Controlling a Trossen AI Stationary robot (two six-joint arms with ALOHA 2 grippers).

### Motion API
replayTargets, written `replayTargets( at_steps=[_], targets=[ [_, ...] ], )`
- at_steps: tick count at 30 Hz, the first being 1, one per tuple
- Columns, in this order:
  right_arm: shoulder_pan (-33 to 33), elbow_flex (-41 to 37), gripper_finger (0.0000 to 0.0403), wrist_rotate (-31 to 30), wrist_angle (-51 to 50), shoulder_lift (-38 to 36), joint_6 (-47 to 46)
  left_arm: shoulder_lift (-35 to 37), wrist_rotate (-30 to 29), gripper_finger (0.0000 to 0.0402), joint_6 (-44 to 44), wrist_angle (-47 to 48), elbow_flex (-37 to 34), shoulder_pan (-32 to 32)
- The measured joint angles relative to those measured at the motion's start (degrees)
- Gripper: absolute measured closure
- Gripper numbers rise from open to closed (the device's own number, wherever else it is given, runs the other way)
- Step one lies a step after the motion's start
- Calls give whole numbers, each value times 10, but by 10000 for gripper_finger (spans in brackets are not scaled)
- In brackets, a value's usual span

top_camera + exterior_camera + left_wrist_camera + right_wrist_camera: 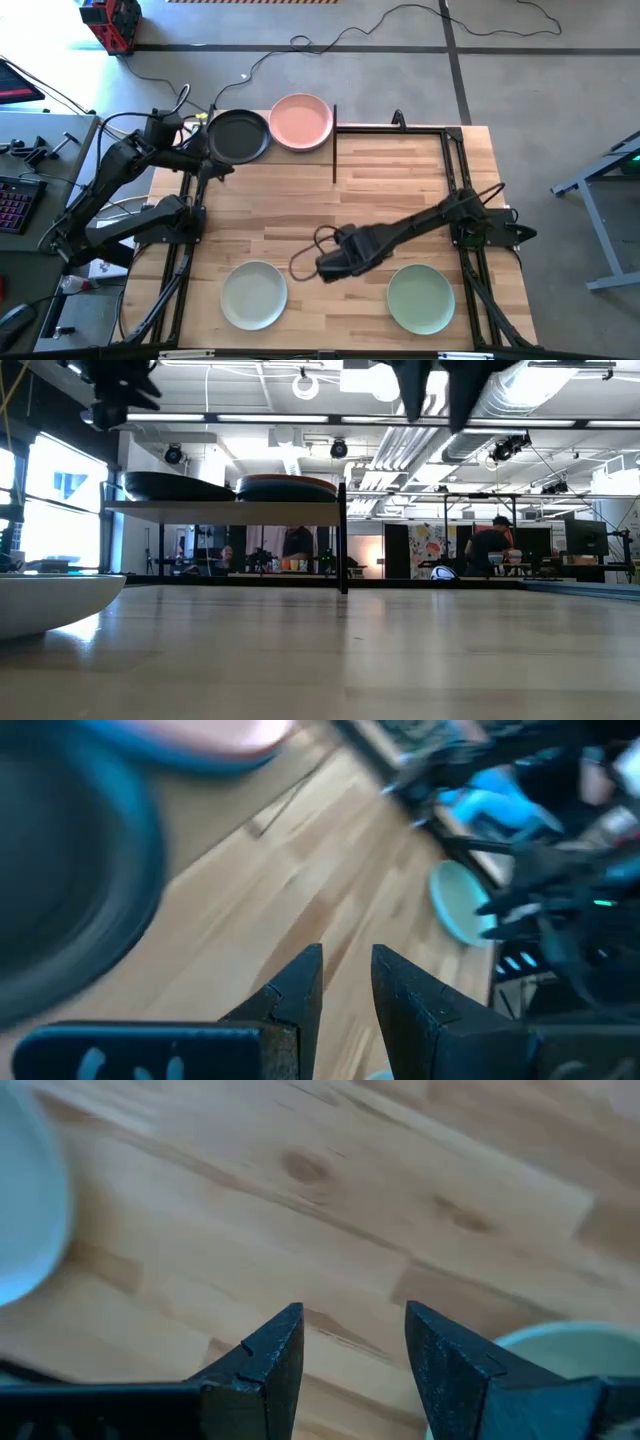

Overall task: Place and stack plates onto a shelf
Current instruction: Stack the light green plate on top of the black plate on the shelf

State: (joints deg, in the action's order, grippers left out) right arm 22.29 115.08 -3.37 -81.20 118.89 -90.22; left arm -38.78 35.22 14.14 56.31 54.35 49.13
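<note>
A black plate (238,137) and a pink plate (301,121) sit side by side on the raised shelf (225,510) at the table's far left. A pale cream-green plate (254,294) and a sage green plate (420,298) lie flat on the tabletop near its near edge. My left gripper (212,160) hovers just beside the black plate's near rim, fingers a little apart (347,960), holding nothing. My right gripper (320,267) hangs open (353,1320) over bare wood between the cream and green plates. A blue plate shows under the pink plate.
The shelf's black rod (334,145) stands upright right of the pink plate. Black frame rails (455,170) run along the table's sides. Bare wood spreads over the table's middle and far right (400,180). Cables lie on the floor beyond, and a keyboard sits left.
</note>
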Motion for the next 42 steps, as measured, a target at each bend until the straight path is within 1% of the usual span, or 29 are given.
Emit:
replayTargets(
  at_steps=[4, 9, 12, 16, 21, 27, 31, 37, 42],
  targets=[
    [26, -34, 249, 0, 10, 0, -87, -13, 29, 323, -22, -73, 0, -35],
    [53, -61, 249, 2, 17, 0, -155, -32, 31, 323, -38, -142, 0, -76],
    [68, -81, 249, 12, 22, -1, -185, -44, 31, 323, -38, -160, 0, -94],
    [86, -116, 249, 48, 39, -1, -224, -59, 31, 323, -38, -160, 0, -111],
    [109, -163, 249, 57, 87, -1, -270, -74, 30, 323, -38, -159, 0, -129],
    [128, -208, 249, 97, 99, 0, -321, -84, 30, 323, -38, -159, 0, -147],
    [139, -230, 249, 101, 123, -1, -334, -84, 29, 323, -39, -159, 0, -155],
    [143, -278, 249, 109, 193, 0, -344, -84, 28, 323, -39, -159, 0, -156],
    [142, -298, 249, 128, 203, 0, -344, -84, 27, 323, -39, -159, 0, -156]
  ],
)
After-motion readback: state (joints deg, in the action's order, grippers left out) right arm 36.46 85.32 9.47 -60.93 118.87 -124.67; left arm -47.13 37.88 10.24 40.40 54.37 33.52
